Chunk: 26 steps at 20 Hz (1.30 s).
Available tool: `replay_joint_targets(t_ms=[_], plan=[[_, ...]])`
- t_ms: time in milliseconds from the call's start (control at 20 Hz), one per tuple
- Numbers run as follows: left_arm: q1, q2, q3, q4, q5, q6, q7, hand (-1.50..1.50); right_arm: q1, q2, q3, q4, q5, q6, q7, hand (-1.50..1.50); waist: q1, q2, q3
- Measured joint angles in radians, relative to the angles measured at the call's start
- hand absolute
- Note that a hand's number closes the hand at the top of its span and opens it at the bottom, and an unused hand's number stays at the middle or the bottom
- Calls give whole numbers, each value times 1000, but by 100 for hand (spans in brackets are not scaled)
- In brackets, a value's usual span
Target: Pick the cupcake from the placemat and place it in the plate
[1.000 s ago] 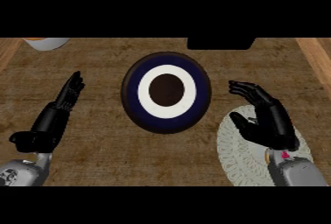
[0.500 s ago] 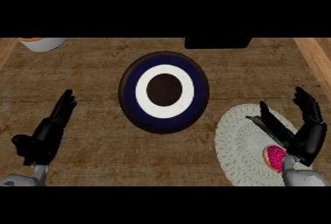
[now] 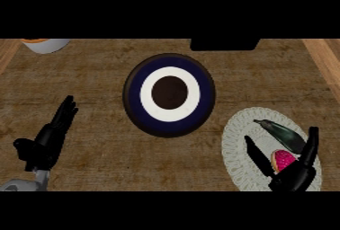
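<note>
While the left hand (image 3: 45, 143) just rests open at the lower left edge, fingers straight and together, holding nothing, I don't see it causing trouble. The cup (image 3: 45, 44) up in the top-left corner is well out of the way too. The plate (image 3: 133, 92) sits mid-counter (image 3: 93, 101) with nothing on it, well apart from the mat (image 3: 238, 146) at the right. So the carry is a fair sideways trip, and a poor hold could tip the cupcake (image 3: 284, 160) on the way. Real risk is on the mat imo: a dark thing (image 3: 282, 134), long and narrow, lies just above the cupcake. It's near enough that closing fingers could catch it, or shove the cupcake along instead of gripping it. The cupcake is on the mat's lower right part, between the right hand's (image 3: 292, 177) thumb and fingers, which are spread wide either side and not closed on it. Looks like nothing touches it yet, but I can't be sure. Hard-to-see stuff: the cup is cropped at the top, and so is a black block (image 3: 224, 44) above the plate. No idea what the dark thing is (some veg?). Only a pink patch of the cupcake shows, so I can't tell if it's upright. The right palm and forearm are cut off at the bottom.
</note>
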State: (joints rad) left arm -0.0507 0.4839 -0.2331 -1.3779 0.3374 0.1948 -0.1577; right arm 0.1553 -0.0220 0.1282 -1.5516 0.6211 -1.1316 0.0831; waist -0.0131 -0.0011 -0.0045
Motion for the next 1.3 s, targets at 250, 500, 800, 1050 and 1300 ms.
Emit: replay_joint_targets(t_ms=[250,500,800,1050,1300], plan=[[6,5,10,-2,-2,-11,-4,0,139,15,-3,-61,183,53,203,-150,2,3,-2],[6,-10,4,3,-11,-7,-9,0,240,21,-3,-129,324,236,417,-150,5,7,-4],[-6,-21,9,36,-17,-25,-27,0,259,22,61,-315,501,520,744,-150,10,6,-2],[-16,-16,26,48,-15,-52,-23,0,212,22,115,-430,616,735,967,-150,14,4,1],[-17,-42,29,73,-37,-53,-39,0,179,22,121,-466,642,867,1043,-150,14,3,3]])
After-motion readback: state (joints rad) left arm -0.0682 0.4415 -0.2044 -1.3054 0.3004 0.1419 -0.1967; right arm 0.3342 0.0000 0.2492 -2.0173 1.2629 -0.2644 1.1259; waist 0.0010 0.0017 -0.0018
